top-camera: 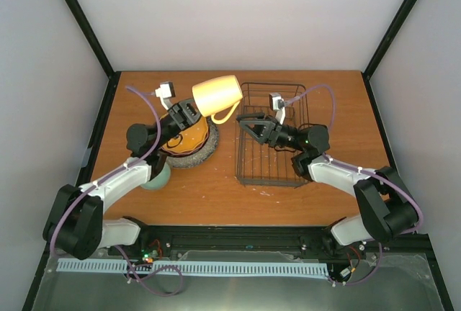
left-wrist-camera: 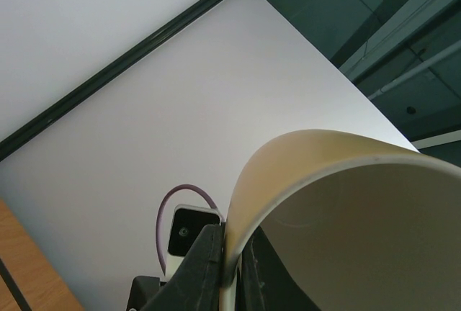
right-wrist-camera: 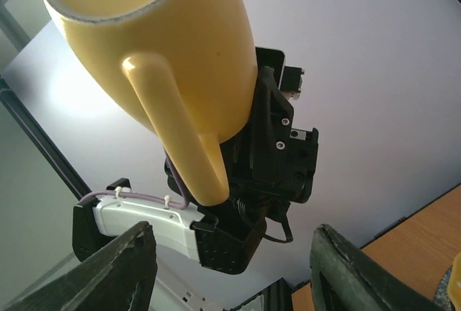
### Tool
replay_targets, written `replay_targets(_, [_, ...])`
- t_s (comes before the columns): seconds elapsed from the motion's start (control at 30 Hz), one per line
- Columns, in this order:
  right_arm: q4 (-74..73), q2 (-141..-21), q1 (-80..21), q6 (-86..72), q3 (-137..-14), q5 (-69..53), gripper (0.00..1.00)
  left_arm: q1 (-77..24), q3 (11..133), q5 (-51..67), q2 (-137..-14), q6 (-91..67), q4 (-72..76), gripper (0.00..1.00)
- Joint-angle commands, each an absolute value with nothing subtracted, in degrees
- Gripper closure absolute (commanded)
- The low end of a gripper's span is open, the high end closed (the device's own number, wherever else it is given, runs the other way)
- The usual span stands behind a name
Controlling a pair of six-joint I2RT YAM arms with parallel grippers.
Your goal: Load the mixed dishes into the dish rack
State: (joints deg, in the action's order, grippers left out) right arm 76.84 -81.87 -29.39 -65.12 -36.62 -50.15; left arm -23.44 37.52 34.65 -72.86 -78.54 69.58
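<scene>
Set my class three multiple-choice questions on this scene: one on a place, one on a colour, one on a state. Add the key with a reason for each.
1. Where is the yellow mug?
A. Standing on the table
B. Held up in the left hand
C. Lying on its side on the table

2. What colour is the dish rack?
A. White
B. Red
C. Black

3. How is the right hand?
A. Open, holding nothing
B. Shut on a plate
C. Shut on the mug's handle

Key:
1 B: the left hand pinches the mug's wall, clear of the table.
2 C: its wires are black.
3 A: its fingers stand apart over the rack.
</scene>
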Motion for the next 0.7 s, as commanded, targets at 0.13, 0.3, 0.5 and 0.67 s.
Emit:
replay_targets(0.13, [72.8, -82.9, -32.3, -59.5, -41.5, -49.8, 0.46, -24.7, 37.4, 31.6, -68.9, -76.3, 69.2, 0.99])
replay_targets(0.3, [70.4, -84.3, -32.8, -58.8, -45.1, -51.5, 0.47, -25.7, 36.7, 31.0, -68.4, -75.6, 67.7, 0.99])
replay_targets(0.5, [68.4, -85.0, -33.5, -58.1, -47.7, -52.3, 0.52, -26.4, 37.1, 30.5, -68.9, -75.0, 66.7, 0.99])
replay_targets(0.67, [67.6, -86.2, -34.4, -57.8, -49.6, -53.9, 0.71, -26.9, 37.3, 30.5, -70.2, -75.2, 67.2, 0.99])
